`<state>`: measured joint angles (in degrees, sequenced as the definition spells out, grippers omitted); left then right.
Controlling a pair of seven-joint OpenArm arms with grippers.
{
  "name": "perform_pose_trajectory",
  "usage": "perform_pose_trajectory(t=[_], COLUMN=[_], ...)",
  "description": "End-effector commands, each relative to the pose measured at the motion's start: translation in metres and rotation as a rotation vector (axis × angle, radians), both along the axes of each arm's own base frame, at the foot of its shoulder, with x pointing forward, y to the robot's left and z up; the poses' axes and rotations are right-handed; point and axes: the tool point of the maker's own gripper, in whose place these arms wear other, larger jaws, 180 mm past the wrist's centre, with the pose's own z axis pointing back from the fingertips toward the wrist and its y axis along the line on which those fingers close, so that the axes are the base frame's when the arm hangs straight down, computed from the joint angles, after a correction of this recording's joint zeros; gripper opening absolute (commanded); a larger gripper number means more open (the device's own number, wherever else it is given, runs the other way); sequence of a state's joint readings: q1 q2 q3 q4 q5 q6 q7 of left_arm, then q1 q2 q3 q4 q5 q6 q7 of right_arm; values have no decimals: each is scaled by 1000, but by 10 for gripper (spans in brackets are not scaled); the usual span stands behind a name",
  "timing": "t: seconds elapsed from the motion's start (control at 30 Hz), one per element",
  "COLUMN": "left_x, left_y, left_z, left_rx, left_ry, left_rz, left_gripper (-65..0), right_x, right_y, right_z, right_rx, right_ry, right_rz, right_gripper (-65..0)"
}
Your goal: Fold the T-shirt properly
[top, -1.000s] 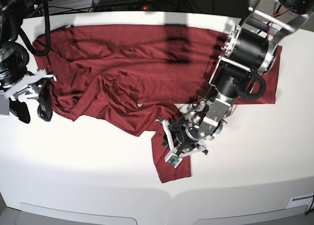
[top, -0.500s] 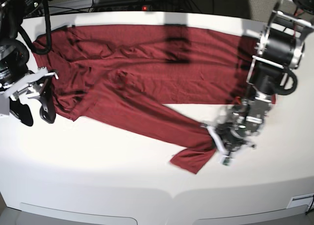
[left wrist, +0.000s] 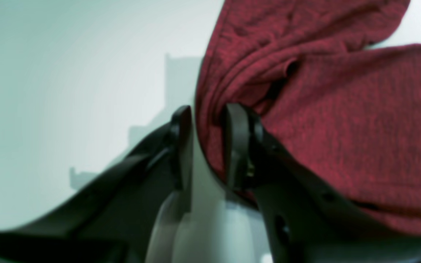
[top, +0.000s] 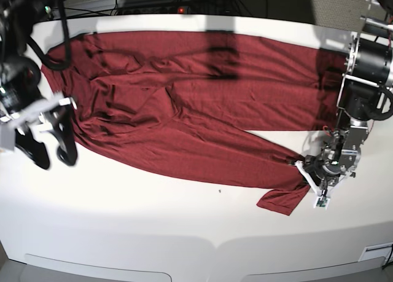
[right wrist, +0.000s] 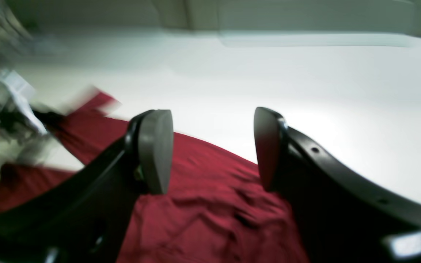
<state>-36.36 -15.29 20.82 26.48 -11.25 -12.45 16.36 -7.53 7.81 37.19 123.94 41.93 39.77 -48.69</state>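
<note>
One risk: the left claw (left wrist: 207, 146), pinching the thin maroon knit T-shirt (top: 202, 104) by a sleeve edge, may slip; the right claw (right wrist: 210, 146) hangs spread beside the T-shirt.

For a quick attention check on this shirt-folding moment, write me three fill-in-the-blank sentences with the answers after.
1. The left gripper is shut on a fold of the ____.
2. The right gripper holds nothing; it is ____.
3. The T-shirt lies on a table whose colour is ____.

Missing words: T-shirt; open; white
</note>
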Motion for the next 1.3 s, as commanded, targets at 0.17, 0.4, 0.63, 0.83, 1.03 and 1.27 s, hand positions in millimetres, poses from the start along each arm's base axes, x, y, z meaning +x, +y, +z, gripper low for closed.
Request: perform_pose_trajectory(t=[0.17, 0.4, 0.63, 0.83, 1.03, 1.27], left_x=[-18, -21, -20, -16, -16, -14], left_y=[-51, -77, -66, -68, -68, -67], left_z=[-22, -25, -24, -21, -21, -19], left_rx=[-34, -61, -36, -42, -43, -39], left_ry=[116, 137, 129, 105, 102, 106], left_rz=[-62, -88, -88, -91, -91, -90], left_gripper=[-495, -495, -495, -495, -495, -495], right_x=[74, 154, 175, 149, 124, 107], right_y=[38, 89, 89, 87, 85, 51], right_z=[-83, -143, -194, -228, -250, -262], right_rx=[10, -45, -27, -38, -62, -121], right_ry=[216, 402, 546, 653, 748, 837], right_rz=[116, 238, 207, 211, 228, 194], right_gripper=[-303, -303, -303, -303, -325, -650])
